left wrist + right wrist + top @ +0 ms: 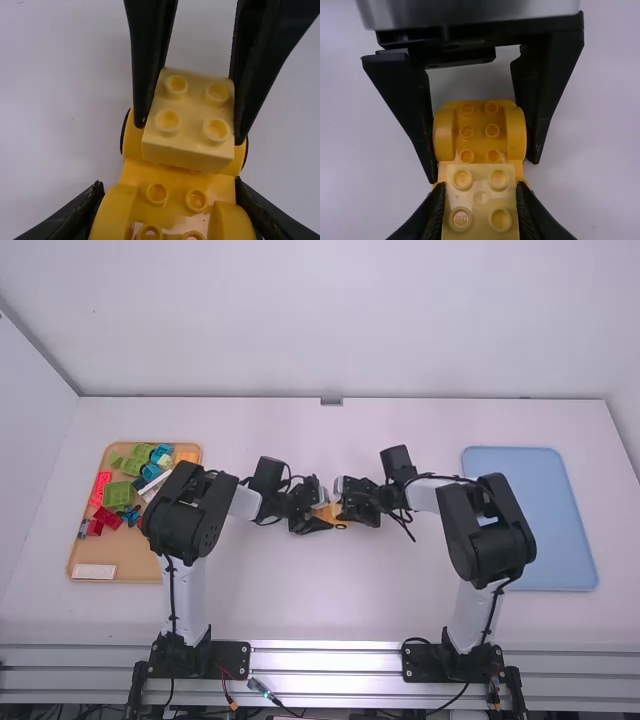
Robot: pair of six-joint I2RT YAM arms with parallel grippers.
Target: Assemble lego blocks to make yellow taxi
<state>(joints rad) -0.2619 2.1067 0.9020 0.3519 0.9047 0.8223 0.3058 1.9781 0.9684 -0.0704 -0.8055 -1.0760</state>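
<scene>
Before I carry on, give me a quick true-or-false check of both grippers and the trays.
1. The right gripper has the pale yellow block between its fingers. True.
2. The left gripper is empty. False: its fingers are on both sides of the orange-yellow car base.
3. The pale yellow block shows four studs. True.
4. The blue tray is on the right arm's side of the table. True.
5. The loose green blocks lie on the blue tray. False: they lie on the tan tray, on the left arm's side.
</scene>
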